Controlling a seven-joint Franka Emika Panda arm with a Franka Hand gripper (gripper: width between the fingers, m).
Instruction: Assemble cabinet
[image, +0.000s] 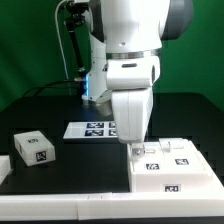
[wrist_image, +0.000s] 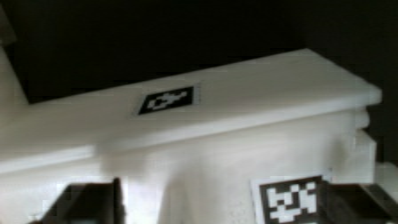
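Nearest in the exterior view, the cabinet box (image: 170, 172) is seen lying flat on the black table (image: 70, 185), over on the exterior view's right, tags facing up. At its far corner, on the side towards the exterior view's left, the gripper (image: 135, 148) is set down against the box, touching it or very nearly so. In the wrist view both dark fingers are made out beside the white surface. They stand well apart, and nothing is pinched between them. If a grasp is meant here, the wall is best seated deep between the fingers and squeezed squarely, since a thin wall may be twisted or the box slid. Further off, a small tagged block (image: 33, 147) is seen well apart on the exterior view's left. Beyond it the marker board (image: 95, 128) lies at the foot of the arm (image: 130, 40).
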